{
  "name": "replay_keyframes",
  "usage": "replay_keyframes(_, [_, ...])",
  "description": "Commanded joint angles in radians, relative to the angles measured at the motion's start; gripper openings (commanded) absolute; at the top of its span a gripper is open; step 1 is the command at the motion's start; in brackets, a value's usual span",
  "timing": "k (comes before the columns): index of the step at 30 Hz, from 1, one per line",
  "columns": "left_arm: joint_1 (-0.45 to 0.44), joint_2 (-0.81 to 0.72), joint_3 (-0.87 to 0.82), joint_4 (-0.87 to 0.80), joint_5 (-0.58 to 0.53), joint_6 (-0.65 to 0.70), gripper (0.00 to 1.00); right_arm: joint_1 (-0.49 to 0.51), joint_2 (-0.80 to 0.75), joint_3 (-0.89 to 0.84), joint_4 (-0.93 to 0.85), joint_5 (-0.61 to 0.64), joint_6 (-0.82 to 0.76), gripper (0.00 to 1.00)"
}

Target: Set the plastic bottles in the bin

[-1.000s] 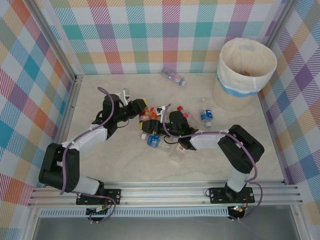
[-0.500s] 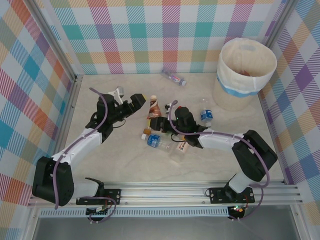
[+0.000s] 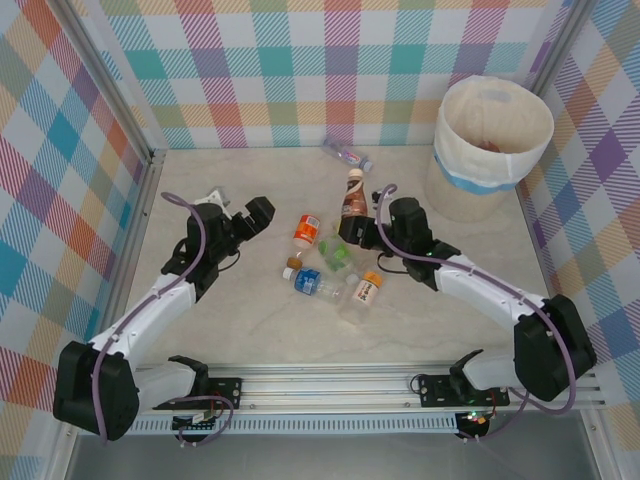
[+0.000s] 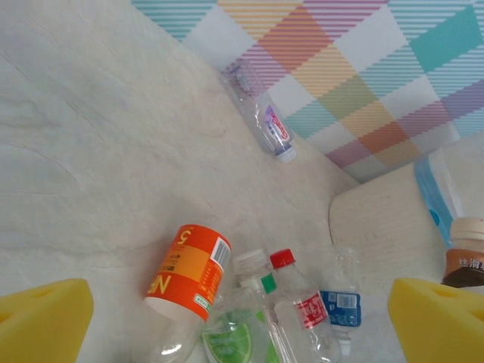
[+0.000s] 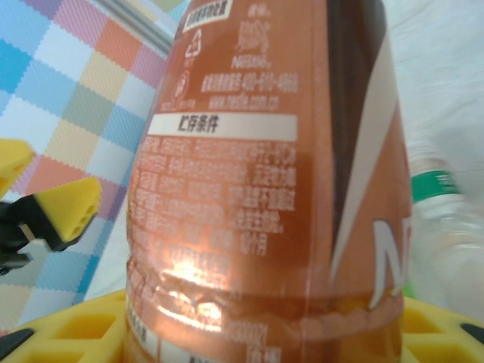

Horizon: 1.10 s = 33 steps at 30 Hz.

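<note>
Your right tool (image 3: 350,227) clamps the lower body of a brown bottle (image 3: 353,194), cream cap, coppery printed label; your left tool (image 3: 258,212) gapes wide, empty.

bin (image 3: 472,206): cream, light blue band
walls (image 3: 300,70): pastel plaid
bottle (image 3: 353,199): brown, cream cap
surface (image 3: 250,320): pale marbled beige

Both arms (image 3: 150,305) white-linked with black joints, purple cables (image 3: 196,232) (one each), left gripper (image 4: 240,321) with yellow pads (image 4: 41,321)
</note>
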Motion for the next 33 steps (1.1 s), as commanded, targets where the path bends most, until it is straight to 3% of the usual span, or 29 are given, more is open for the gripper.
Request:
replay_keyframes(1, [0.001, -0.054, -0.018, -0.021, -0.075, 0.071, 1.0, -0.069, -0.049, 0.082, -0.12, 0.007, -0.088, 0.48])
replay_keyframes(10, [0.001, -0.076, -0.056, -0.044, -0.041, 0.113, 1.0, -0.255, -0.012, 0.349, -0.254, 0.029, -0.193, 0.47])
replay_keyframes(19, [0.002, -0.108, -0.106, -0.043, -0.026, 0.081, 1.0, -0.456, 0.166, 0.669, -0.316, 0.0, -0.219, 0.49])
replay_keyframes(26, [0.003, -0.157, -0.148, -0.052, -0.07, 0.048, 1.0, -0.609, 0.315, 0.833, -0.338, -0.01, -0.149, 0.5])
replay_keyframes(33, [0.021, -0.185, -0.183, -0.047, -0.107, -0.006, 1.0, -0.691, 0.465, 1.001, -0.46, -0.008, -0.116, 0.54])
